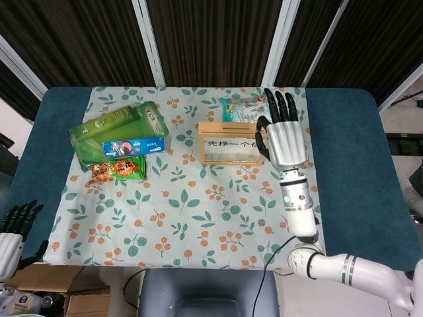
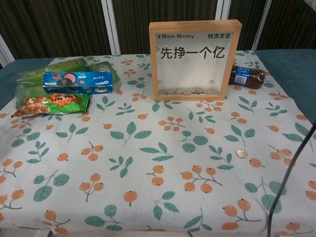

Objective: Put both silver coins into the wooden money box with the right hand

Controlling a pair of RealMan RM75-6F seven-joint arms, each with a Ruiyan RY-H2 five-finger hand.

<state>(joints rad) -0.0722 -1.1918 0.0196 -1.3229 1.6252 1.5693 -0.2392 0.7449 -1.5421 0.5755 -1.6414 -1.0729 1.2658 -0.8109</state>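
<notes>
Your right hand point(image 1: 285, 135) is raised with its fingers spread and nothing visible in it, seen from above over the right end of the box point(image 2: 195, 59); the chest view does not show it. One coin point(image 2: 241, 153) lies flat on the cloth point(image 2: 148, 163) well in front of the box and to its right, while the second coin is perhaps among those at the box's bottom, too small to tell. Your left hand point(image 1: 13, 228) hangs off the table's left edge, fingers slightly apart, holding nothing.
</notes>
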